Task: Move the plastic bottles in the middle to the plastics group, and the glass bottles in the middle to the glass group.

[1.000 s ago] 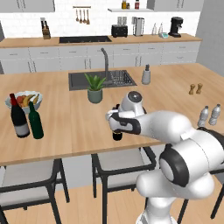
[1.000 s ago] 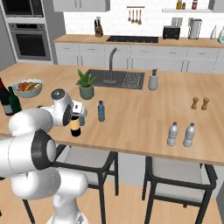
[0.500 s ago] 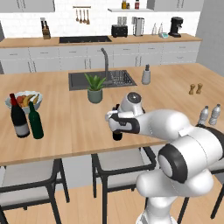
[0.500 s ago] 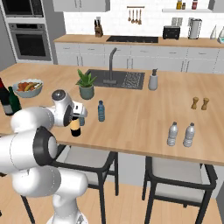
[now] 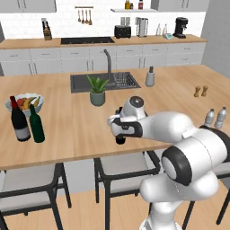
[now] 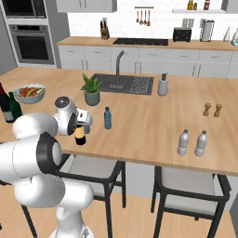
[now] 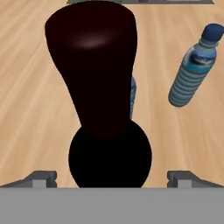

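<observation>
- Claw (image 7: 111,177) spread wide, tips far apart at either side of the wine bottle (image 7: 103,87); both tips apart from the glass, nothing gripped.
- In hand view, seen from above its red-capped top, with the dark shoulder bulging between the two tips.
- Same wine bottle upright on the counter (image 5: 67,121), near the front edge, under the wrist; base dark in left base view (image 5: 120,140), pale yellowish label showing in right base view (image 6: 80,135).
- One blue bottle (image 6: 108,118) upright just beside it, toward the sink side; in hand view (image 7: 192,65) up and right of the wine bottle.
- Second blue bottle mostly hidden behind the wine bottle's neck, a sliver visible (image 7: 133,94).
- Glass group at the counter's left end: big dark bottle (image 5: 19,120) and slim green bottle (image 5: 36,124), side by side, in front of the fruit bowl (image 5: 23,104).
- Plastics group at the right end: two grey-clear bottles (image 6: 184,142) (image 6: 201,143), close together, well apart from the claw.
- Wooden shakers (image 6: 212,110) further back on the right.
- Potted plant (image 5: 97,90) in front of the sink (image 5: 104,81).
</observation>
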You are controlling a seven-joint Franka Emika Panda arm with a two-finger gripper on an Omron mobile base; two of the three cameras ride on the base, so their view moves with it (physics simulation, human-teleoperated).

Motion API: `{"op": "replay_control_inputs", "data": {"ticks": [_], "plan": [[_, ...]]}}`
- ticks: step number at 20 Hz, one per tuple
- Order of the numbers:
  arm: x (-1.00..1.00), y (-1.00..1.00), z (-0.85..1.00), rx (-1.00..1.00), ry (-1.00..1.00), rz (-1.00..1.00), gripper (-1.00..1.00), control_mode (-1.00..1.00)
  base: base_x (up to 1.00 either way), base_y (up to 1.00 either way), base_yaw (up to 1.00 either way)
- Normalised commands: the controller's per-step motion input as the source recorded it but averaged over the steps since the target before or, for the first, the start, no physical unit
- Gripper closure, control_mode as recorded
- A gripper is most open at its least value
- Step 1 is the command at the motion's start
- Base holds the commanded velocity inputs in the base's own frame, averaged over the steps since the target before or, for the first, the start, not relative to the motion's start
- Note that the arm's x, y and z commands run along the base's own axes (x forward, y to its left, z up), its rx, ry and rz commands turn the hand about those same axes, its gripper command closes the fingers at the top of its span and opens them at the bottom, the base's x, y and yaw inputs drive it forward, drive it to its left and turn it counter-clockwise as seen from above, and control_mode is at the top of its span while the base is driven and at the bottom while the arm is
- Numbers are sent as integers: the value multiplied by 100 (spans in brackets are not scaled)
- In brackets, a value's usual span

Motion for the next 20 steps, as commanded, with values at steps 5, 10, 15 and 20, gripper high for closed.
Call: {"op": "replay_control_inputs", "data": {"ticks": [5, 10, 15, 20], "plan": [[0, 3, -5, 0, 0, 0, -100, -100, 0, 0, 0], [9, 0, 0, 0, 0, 0, -100, -100, 0, 0, 0], [29, 0, 0, 0, 0, 0, -100, -100, 0, 0, 0], [0, 0, 0, 0, 0, 0, -100, -100, 0, 0, 0]]}}
